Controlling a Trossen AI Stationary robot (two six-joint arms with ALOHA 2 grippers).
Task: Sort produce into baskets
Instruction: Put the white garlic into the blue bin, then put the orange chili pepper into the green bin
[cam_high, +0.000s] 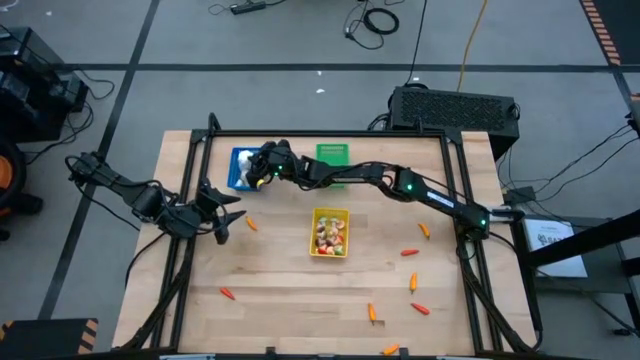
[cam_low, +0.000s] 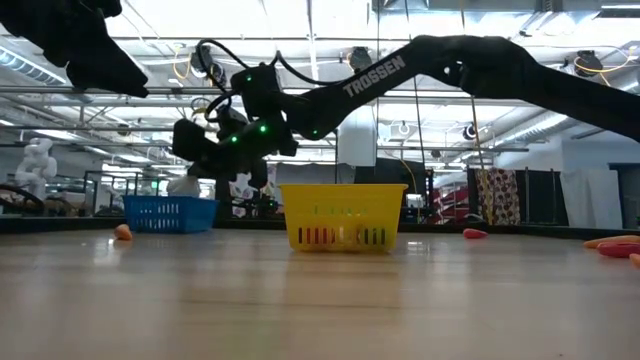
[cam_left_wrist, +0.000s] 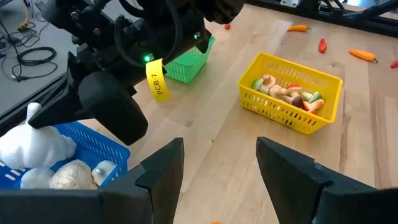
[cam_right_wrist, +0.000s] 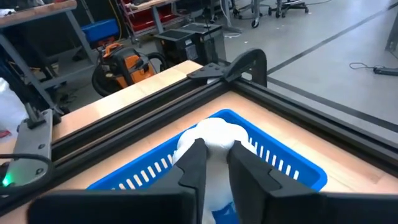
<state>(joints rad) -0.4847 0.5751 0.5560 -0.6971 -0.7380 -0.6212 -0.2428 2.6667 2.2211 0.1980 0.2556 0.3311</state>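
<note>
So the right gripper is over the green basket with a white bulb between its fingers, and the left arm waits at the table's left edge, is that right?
Not quite. The right gripper is over the blue basket, not the green one; the right wrist view shows the white bulb between its fingers above the blue slats. The rest stands: the left gripper waits at the table's left edge.

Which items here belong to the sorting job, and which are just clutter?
Job: blue basket, green basket, yellow basket, white bulb between right gripper fingers, loose chili peppers.
Clutter: black box, floor cables.
</note>
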